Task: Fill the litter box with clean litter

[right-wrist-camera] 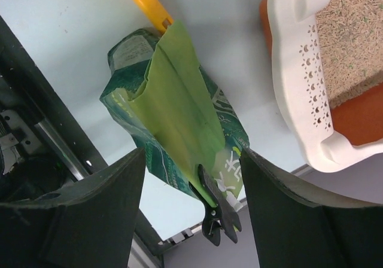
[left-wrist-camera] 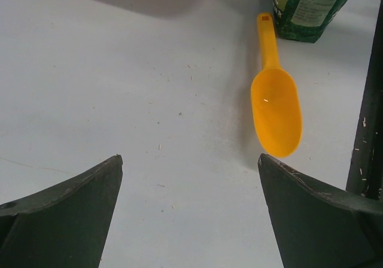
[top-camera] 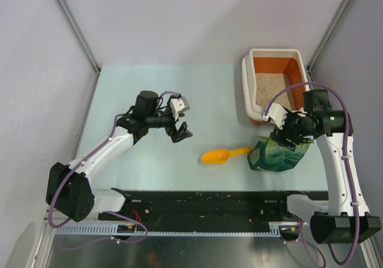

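Top external view: the litter box (top-camera: 246, 84) sat at the far right corner of the worktop (top-camera: 149, 91), clean litter (top-camera: 270, 91) inside. Left jaws stood wide apart; right jaws straddled the top of the green bag (top-camera: 276, 156), grip unclear.

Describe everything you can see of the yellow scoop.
The scoop looks like one piece of glossy yellow-orange plastic: a deep oval bowl, empty, and a slim straight handle with a small square mark at its end. It lies flat on the table, bowl up, its handle pointing at the green bag. Whether the two touch is unclear.
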Robot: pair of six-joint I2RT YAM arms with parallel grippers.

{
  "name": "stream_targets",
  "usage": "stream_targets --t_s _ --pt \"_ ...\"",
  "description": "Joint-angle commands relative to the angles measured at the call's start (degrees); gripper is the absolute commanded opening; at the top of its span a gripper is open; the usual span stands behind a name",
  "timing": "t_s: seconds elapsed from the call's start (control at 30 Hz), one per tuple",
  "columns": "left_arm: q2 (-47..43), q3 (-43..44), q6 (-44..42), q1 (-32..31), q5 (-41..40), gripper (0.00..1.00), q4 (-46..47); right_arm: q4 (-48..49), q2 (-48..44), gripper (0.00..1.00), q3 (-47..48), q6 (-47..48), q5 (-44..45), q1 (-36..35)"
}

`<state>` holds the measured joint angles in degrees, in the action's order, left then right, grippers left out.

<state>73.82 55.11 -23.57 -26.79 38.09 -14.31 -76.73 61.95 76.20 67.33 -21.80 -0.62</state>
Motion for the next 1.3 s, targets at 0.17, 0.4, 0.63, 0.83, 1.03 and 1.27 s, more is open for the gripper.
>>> stream_targets --t_s 0.17,0.4,0.63,0.83,1.03,1.27 --pt "0.09 -0.80 -2.71 -0.37 -0.03 1.00 0.59 -10.28 0.80 0.61 -4.57 1.66 -1.31 -2.62" --pt "-0.08 0.60 -0.51 -0.29 -4.24 1.00 0.59 -9.32 5.98 0.02 -5.01 -1.75 -2.19 -9.13" --pt "-3.24 -0.35 -0.16 0.42 -9.69 1.00 -0.20 1.74 7.57 0.00 -2.12 -12.47 -6.41 -17.30" --pt "-5.79 -2.46 0.11 1.47 -11.10 1.00 -1.07 10.10 12.66 0.00 3.07 -17.14 -8.16 -21.44" --pt "-9.13 -4.66 1.33 2.61 -11.63 1.00 -2.04 16.61 21.09 0.00 10.52 -18.64 -8.08 -26.34" --pt "-12.65 -8.09 1.86 4.11 -11.28 1.00 -2.22 18.54 33.92 0.00 26.42 -22.33 -7.55 -30.22"
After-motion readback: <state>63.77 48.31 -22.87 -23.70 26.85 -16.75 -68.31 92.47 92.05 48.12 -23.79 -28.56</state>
